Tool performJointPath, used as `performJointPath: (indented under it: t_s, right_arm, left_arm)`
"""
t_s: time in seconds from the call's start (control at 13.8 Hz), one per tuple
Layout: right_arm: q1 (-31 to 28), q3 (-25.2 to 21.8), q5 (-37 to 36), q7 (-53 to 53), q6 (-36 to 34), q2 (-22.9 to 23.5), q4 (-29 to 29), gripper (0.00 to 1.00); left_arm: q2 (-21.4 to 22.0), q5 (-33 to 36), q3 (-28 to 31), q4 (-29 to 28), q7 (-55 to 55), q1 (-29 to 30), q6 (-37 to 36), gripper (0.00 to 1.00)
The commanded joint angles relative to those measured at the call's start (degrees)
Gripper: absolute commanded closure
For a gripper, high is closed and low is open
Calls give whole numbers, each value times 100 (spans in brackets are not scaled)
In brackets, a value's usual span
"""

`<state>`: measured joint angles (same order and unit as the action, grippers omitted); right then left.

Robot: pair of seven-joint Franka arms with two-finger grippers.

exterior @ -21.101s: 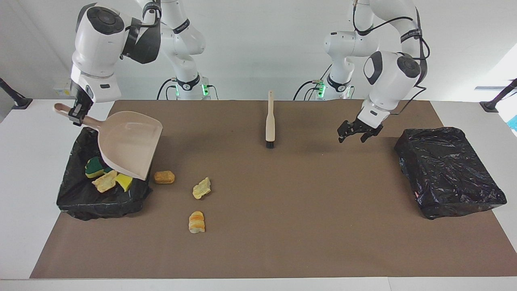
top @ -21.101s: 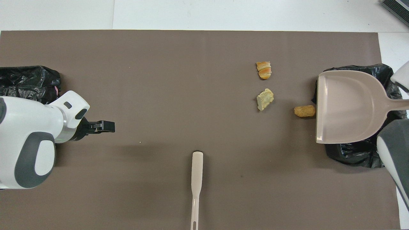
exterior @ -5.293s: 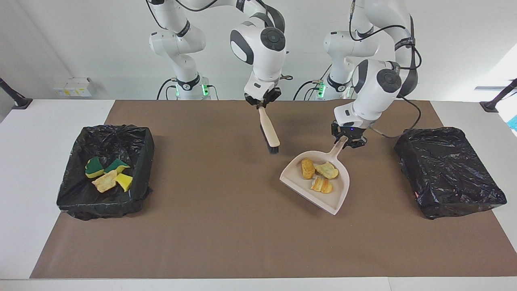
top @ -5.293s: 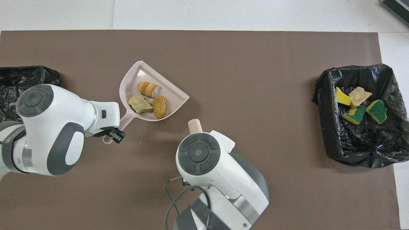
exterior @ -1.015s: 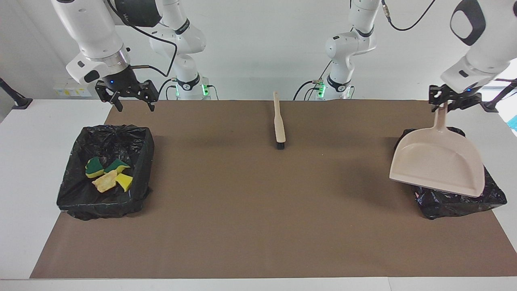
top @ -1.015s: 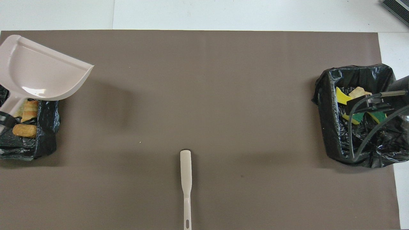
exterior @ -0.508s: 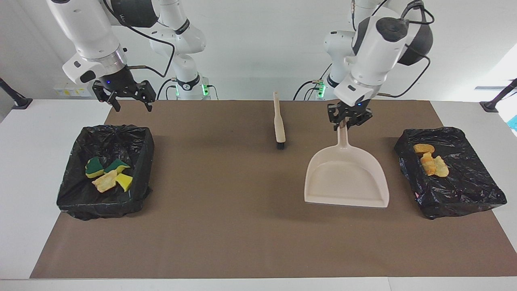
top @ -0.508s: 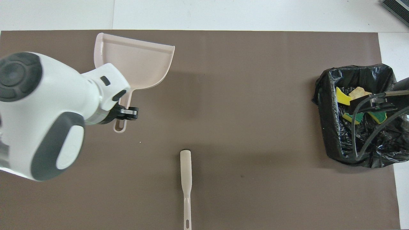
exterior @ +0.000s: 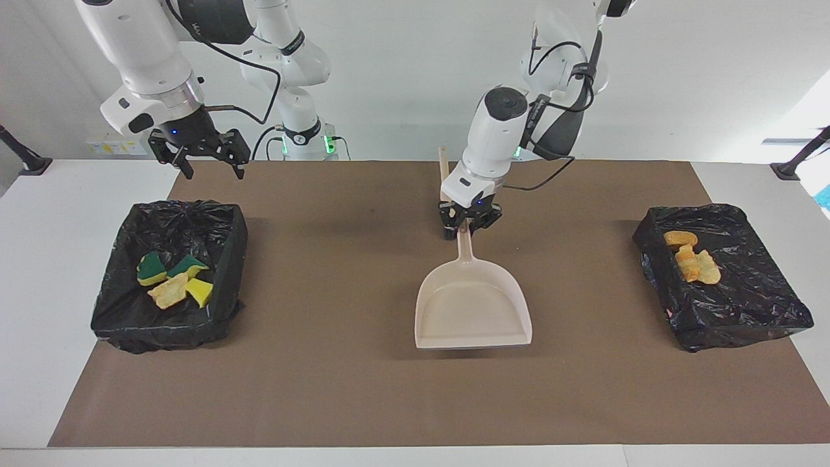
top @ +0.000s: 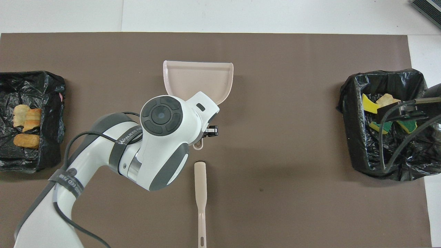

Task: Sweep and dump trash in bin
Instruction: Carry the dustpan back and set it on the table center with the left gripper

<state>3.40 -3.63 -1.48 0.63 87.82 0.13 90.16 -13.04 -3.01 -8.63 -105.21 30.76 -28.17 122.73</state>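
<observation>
Facing view: the left gripper (exterior: 465, 223), fingers clamped on the dustpan (exterior: 472, 306) handle, carries the pan above mid-desk; the right gripper (exterior: 200, 157) hangs spread wide, holding nothing, over the desk edge by one bin (exterior: 225, 228).

Overhead view: trash (top: 25, 127) lies in both bins; the brush (top: 200, 193) lies nearer the robots.

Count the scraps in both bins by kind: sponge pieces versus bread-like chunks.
Sponge pieces: 3, all in the right arm's bin
Bread-like chunks: 4, one in that bin, three in the left arm's bin
Total: 7
</observation>
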Motion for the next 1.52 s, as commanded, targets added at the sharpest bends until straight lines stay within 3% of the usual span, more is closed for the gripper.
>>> performJointPath:
  t_s: [0.0,0.36,0.51,1.16,1.23,1.31,1.38,1.45]
  right_arm:
    - [-15,-15,86,17,104,-127,169,0]
    - [-15,-15,86,25,104,-127,169,0]
    - [-15,-15,86,25,104,-127,169,0]
    - [-15,-15,86,25,104,-127,169,0]
    - [-15,-15,86,25,104,-127,169,0]
    - [-15,-15,86,25,104,-127,169,0]
    - [-15,-15,86,25,104,-127,169,0]
    - [-15,-15,86,17,104,-127,169,0]
  left_arm:
    - [55,-77,133,-340,-577,-101,242,100]
    - [64,-268,133,-772,-685,-92,717,100]
    - [56,-542,133,-799,-685,-101,953,100]
    - [-313,-569,133,-738,-536,-320,1227,100]
    - [-313,-569,133,-737,-536,-321,1218,75]
    - [-322,-560,142,-729,-657,-321,1236,7]
    - [-296,-551,151,-720,-685,-312,1236,0]
    - [-226,-551,151,-711,-650,-242,1175,0]
